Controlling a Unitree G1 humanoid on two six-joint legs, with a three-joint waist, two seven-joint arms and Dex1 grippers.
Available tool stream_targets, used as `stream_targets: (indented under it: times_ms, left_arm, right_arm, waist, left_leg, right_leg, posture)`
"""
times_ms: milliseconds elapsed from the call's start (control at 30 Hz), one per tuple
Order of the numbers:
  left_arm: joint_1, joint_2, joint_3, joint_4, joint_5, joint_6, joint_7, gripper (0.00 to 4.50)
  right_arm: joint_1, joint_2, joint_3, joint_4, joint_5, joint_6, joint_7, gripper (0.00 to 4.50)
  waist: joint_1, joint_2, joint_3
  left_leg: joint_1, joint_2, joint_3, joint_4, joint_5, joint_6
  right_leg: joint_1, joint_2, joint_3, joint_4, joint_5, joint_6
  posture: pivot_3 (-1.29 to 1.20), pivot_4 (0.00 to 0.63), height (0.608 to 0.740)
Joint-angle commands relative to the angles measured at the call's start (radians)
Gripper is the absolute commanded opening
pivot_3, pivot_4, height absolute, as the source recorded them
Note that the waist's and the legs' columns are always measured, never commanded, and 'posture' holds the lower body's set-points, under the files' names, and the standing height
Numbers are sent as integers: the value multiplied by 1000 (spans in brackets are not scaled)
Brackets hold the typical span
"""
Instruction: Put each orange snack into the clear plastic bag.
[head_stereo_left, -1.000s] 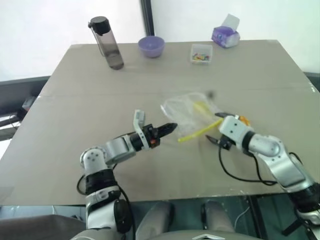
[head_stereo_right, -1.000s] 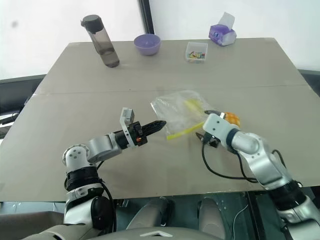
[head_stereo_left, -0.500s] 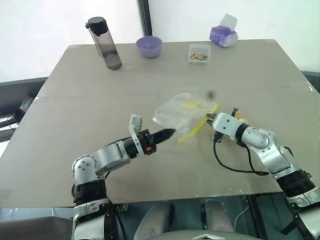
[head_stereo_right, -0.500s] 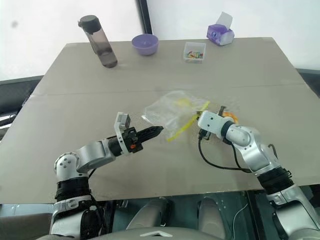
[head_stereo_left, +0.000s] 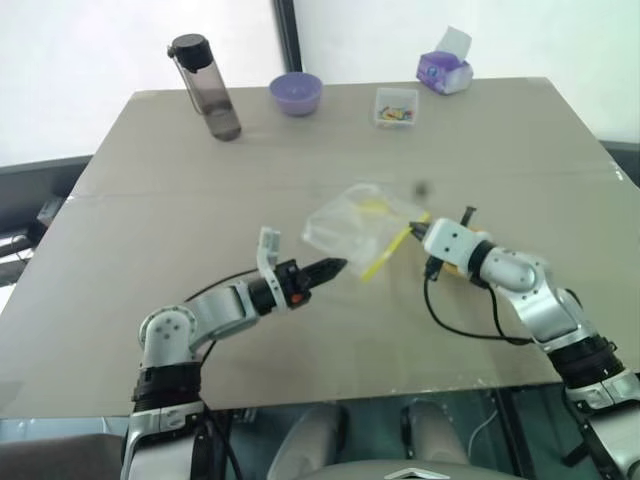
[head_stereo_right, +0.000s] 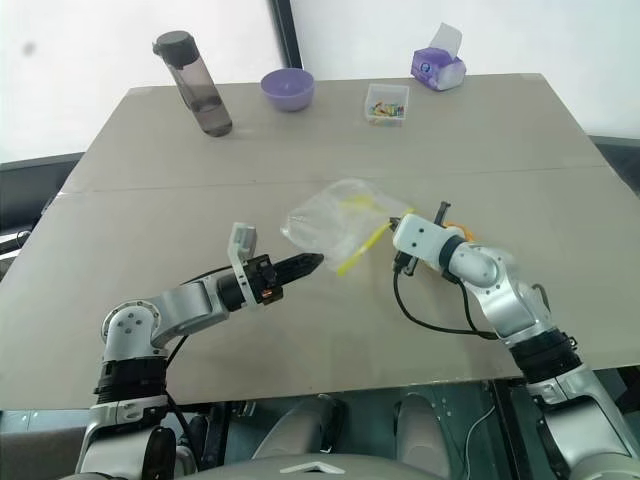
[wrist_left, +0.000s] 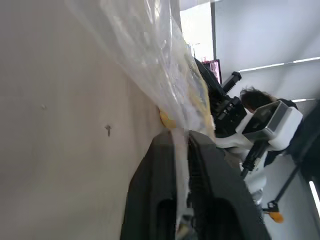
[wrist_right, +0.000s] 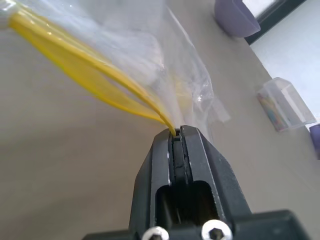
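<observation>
Now clear plastic bag (head_stereo_left: 352, 221) stretched between both jaws, the right clamped on its yellow seal strip (wrist_right: 100, 80), the left on its clear film

The clear plastic bag (head_stereo_left: 358, 222) is a crinkly transparent zip bag with a yellow seal strip along its mouth, stretched between the two grippers. The right gripper (wrist_right: 176, 134) has its fingers pressed together on one end of the yellow strip, and the bag billows out ahead of those jaws with its mouth gaping. The left gripper (wrist_left: 181, 135) has the bag's film running down between its nearly closed fingers, the bag rising ahead of those jaws. The orange snack (head_stereo_right: 457, 237), a yellow-orange bun, lies just behind the right gripper's jaws, beside its wrist, mostly hidden, outside the bag
</observation>
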Motion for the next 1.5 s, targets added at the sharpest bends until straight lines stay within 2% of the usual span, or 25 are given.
stream_targets:
  times_ms: [33, 100, 133, 233, 333, 400, 500, 600, 733, 867, 1133, 1500]
  left_arm:
    - [-23, 97, -48, -63, 187, -76, -145, 2180]
    - [-64, 180, -76, -53, 312, -144, -251, 3264]
    - [-87, 212, -78, -40, 354, -173, -301, 3264]
    - [-238, 291, -15, -36, 359, -216, -432, 3264]
    - [-355, 334, -78, -102, 514, -338, -509, 3264]
    - [-380, 332, -110, -111, 590, -391, -527, 3264]
    - [-455, 254, -270, -234, 797, -523, -474, 3264]
    - [-428, 249, -448, -313, 1043, -666, -492, 3264]
    - [-377, 183, -510, -339, 1160, -724, -440, 3264]
    - [-333, 235, -621, -267, 1463, -870, -391, 3264]
    - [-305, 182, -585, -205, 1604, -969, -337, 3264]
    - [-312, 150, -590, -178, 1776, -900, -305, 3264]
  right_arm:
    - [-39, 2, -47, -64, -33, 169, 14, 0]
    - [-71, -8, -41, -66, -50, 170, 16, 0]
    - [-88, -13, -39, -65, -57, 165, 18, 0]
    - [-182, 13, -55, -29, -77, 200, -20, 0]
    - [-274, 32, -37, 18, -129, 208, -63, 0]
    - [-299, 32, -14, 29, -190, 213, -95, 0]
    - [-372, 137, -21, 49, -208, 398, -116, 0]
    - [-399, 170, 6, 70, -245, 488, -86, 0]
    - [-393, 192, 13, 74, -241, 496, -104, 0]
    - [-384, 228, -5, 70, -211, 519, -117, 0]
    - [-378, 240, 13, 76, -215, 509, -119, 0]
    - [-363, 262, 37, 50, -227, 526, -116, 0]
  waist:
    - [0, 0, 0]
    - [0, 0, 0]
    - [0, 0, 0]
    - [-2, 0, 1]
    - [-6, 0, 1]
    - [-6, 1, 0]
    - [-7, 0, 1]
    - [-14, -1, 2]
    - [-28, -1, 2]
    - [-38, 0, 1]
    - [-30, 0, 2]
    - [-33, 0, 1]
  left_leg:
    - [0, 0, 0, 0, 0, 0]
    - [-1, 0, 0, -1, 0, 0]
    - [-1, 0, 0, -2, 0, 0]
    - [-7, 0, 0, -1, 1, -2]
    - [-15, 0, -1, 1, 2, -2]
    - [-15, 0, -1, -1, 2, -3]
    - [-14, 0, -1, -2, 2, -2]
    - [-16, -1, -1, -1, 2, -2]
    - [-16, -1, -2, -1, 2, -2]
    - [-14, 1, 0, -1, 2, -2]
    - [-15, 0, -1, -1, 2, -3]
    - [-15, 0, -1, -1, 2, -3]
  right_leg:
    - [0, 0, 0, 0, 0, 0]
    - [-2, 0, 0, 0, 0, 0]
    - [-3, 0, 1, 0, 0, 0]
    - [-9, 0, 1, 1, 0, -1]
    - [-16, 0, -1, 2, 1, -1]
    - [-15, 0, -1, 0, 1, -1]
    - [-16, -1, -3, -2, 1, -1]
    - [-17, -2, -3, 0, 1, -1]
    - [-18, -1, -3, 1, 1, -1]
    - [-18, 0, -1, 3, 1, -1]
    - [-19, 0, -2, 3, 1, -1]
    - [-19, 0, -2, 4, 1, -1]
  posture:
    - [0, 150, 740]
    - [0, 150, 740]
    - [0, 150, 740]
    - [0, 150, 740]
    - [0, 150, 740]
    - [0, 150, 740]
    - [0, 150, 740]
    - [0, 150, 740]
    - [0, 150, 740]
    - [0, 150, 740]
    - [0, 150, 740]
    - [0, 150, 740]
